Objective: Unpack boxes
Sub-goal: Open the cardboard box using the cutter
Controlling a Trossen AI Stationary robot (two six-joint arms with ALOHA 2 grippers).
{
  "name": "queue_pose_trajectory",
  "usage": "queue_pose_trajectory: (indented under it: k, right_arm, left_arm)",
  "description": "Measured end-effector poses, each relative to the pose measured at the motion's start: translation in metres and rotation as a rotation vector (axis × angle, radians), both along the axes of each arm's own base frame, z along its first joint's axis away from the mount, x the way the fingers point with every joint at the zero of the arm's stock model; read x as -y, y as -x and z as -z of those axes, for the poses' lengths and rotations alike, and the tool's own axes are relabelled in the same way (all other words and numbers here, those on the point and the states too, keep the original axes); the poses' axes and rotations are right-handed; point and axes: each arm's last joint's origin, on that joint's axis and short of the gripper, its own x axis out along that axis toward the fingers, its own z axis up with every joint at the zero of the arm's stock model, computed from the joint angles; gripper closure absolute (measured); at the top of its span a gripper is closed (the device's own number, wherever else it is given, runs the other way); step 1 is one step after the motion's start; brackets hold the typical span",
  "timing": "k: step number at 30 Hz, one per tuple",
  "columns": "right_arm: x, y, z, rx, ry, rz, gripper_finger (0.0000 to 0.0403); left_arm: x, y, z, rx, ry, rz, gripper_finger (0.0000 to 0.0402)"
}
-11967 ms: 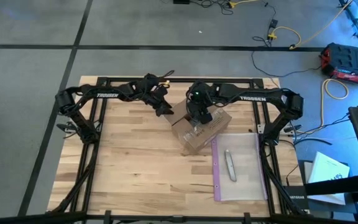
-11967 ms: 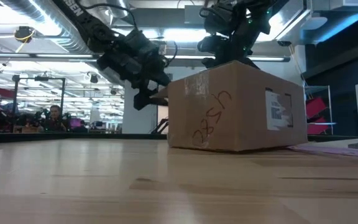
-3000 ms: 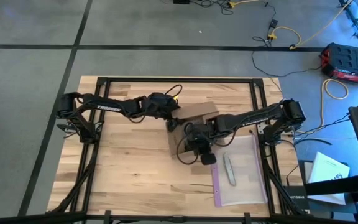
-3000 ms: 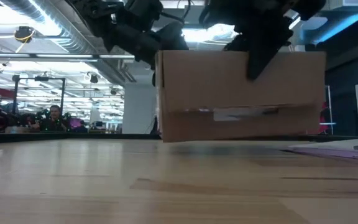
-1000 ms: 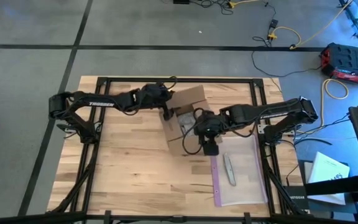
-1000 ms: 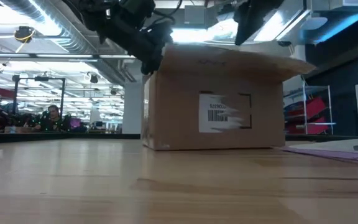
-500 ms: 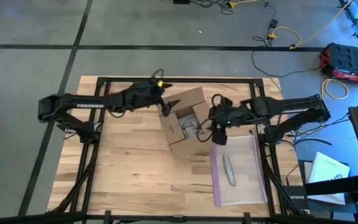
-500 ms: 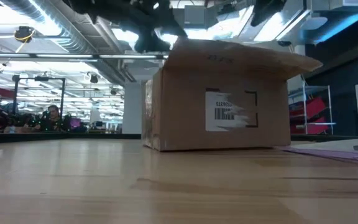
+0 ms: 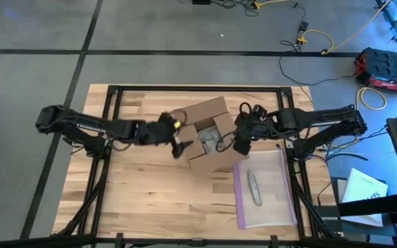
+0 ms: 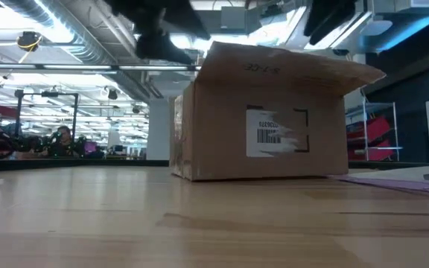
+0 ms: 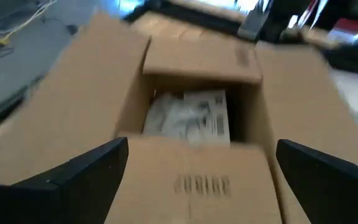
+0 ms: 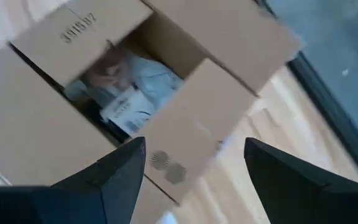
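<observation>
Near the table's middle, toward its far edge: the box (image 9: 206, 136), flaps thrown wide, pale packed contents (image 11: 188, 117) showing in the well. Sits askew, long axis running diagonally across the boards, one flap spread over toward the clear plastic bag (image 9: 264, 184) just beside it. Left gripper (image 9: 178, 147) hovering at the box's left side, fingers spread, nothing held. Right gripper (image 9: 240, 142) poised at the opposite side, likewise spread and empty. Both wrist cameras staring at a slant into the opening, so contents lie forward and below each set of fingers. Near enough level on distance; hard to call which arm is closer. Likely next: the left gripper draws back from the box, mind that inner flap edge
</observation>
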Motion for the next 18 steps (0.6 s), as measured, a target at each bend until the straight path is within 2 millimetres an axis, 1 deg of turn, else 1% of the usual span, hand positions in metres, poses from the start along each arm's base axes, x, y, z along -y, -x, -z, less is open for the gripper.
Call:
queue_pose_trajectory:
  k: [2, 3, 5, 6, 8, 10, 12, 14, 15, 16, 18]
  right_arm:
    - [-0.001, -0.003, 0.003, -0.005, -0.017, 0.021, 0.0143]
    - [0.000, -0.002, 0.005, -0.027, 0.002, 0.053, 0.0143]
    - [0.006, 0.006, 0.011, -0.111, 0.102, 0.159, 0.0143]
    - [0.012, 0.008, 0.015, -0.155, 0.152, 0.215, 0.0143]
    - [0.025, 0.013, 0.024, -0.222, 0.165, 0.297, 0.0145]
    - [0.037, 0.015, 0.035, -0.270, 0.109, 0.339, 0.0154]
    - [0.049, 0.018, 0.048, -0.327, 0.069, 0.361, 0.0172]
    - [0.056, 0.020, 0.062, -0.344, 0.046, 0.372, 0.0206]
    - [0.059, 0.020, 0.069, -0.341, 0.033, 0.376, 0.0231]
    - [0.060, 0.022, 0.075, -0.337, 0.020, 0.371, 0.0262]
    - [0.059, 0.027, 0.084, -0.309, -0.013, 0.354, 0.0337]
  left_arm:
    - [0.012, 0.004, 0.003, -0.020, -0.014, -0.025, 0.0006]
    - [0.016, 0.005, 0.003, -0.027, -0.024, -0.027, 0.0006]
    - [0.022, 0.008, 0.005, -0.058, -0.035, -0.012, 0.0006]
    - [0.023, 0.011, 0.009, -0.097, -0.035, -0.016, 0.0006]
    - [0.020, 0.018, 0.021, -0.220, -0.011, -0.063, 0.0006]
    - [0.016, 0.028, 0.036, -0.350, 0.025, -0.146, 0.0006]
    - [0.014, 0.037, 0.049, -0.422, 0.025, -0.180, 0.0010]
    - [0.017, 0.046, 0.061, -0.433, 0.034, -0.174, 0.0029]
    - [0.018, 0.050, 0.067, -0.432, 0.048, -0.159, 0.0046]
    - [0.019, 0.054, 0.073, -0.422, 0.072, -0.139, 0.0069]
    - [0.020, 0.061, 0.084, -0.376, 0.141, -0.106, 0.0135]
